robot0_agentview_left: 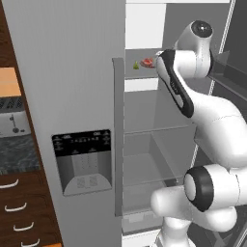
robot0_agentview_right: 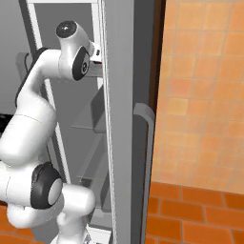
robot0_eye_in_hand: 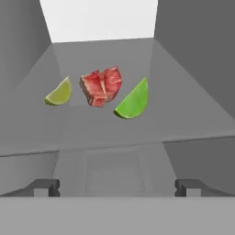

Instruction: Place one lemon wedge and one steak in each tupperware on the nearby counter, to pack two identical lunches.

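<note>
Gripper [robot0_eye_in_hand: 117,187] at bottom of hand view, jaws spread wide, holding nothing; lined up with the fridge shelf [robot0_eye_in_hand: 183,114], likely squaring for a first pick. Mid-frame on the shelf: right lemon wedge [robot0_eye_in_hand: 133,102] nearest, steak [robot0_eye_in_hand: 101,86] centre just behind, left lemon wedge [robot0_eye_in_hand: 59,93] apart at left. All untouched; spacing leaves room around each. Left base view: arm reaches past the open door to upper centre; worktop [robot0_agentview_left: 17,154] and toaster [robot0_agentview_left: 13,123] at far left edge

Shelf [robot0_eye_in_hand: 183,114] lies open ahead — steak [robot0_eye_in_hand: 101,86] sits between two lemon wedges [robot0_eye_in_hand: 132,101], side walls near.
</note>
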{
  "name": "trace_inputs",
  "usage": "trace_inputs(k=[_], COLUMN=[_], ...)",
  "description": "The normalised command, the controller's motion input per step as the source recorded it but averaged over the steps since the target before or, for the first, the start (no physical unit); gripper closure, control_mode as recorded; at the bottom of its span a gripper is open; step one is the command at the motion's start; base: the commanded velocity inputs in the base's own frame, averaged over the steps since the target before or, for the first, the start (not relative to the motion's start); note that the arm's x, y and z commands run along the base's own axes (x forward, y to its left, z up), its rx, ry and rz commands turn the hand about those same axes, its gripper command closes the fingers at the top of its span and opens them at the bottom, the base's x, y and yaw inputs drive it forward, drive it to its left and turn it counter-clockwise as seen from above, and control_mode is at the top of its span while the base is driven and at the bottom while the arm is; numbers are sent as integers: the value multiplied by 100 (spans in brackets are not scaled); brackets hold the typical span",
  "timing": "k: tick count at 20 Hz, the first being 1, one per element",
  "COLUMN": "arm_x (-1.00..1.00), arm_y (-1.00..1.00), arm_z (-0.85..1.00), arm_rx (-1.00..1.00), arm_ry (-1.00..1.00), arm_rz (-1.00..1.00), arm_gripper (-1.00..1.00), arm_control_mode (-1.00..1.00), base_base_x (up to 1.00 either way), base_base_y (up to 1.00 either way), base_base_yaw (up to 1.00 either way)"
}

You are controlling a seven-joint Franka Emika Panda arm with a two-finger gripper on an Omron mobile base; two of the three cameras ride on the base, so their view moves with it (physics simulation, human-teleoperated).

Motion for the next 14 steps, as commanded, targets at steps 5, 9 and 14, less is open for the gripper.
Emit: trace_inputs(k=[5,9,14], arm_x=[100,73,28], arm_y=[-6,-1,-2], arm_z=[-14,0,-9], arm_rx=[-1,0,0], arm_ry=[15,13,2], arm_rz=[-7,-9,-1], arm_gripper=[-100,-100,-100], arm_control_mode=[-100,-100,-100], base_base_x=[0,0,0], base_base_y=[0,0,0], base_base_yaw=[0,0,0])
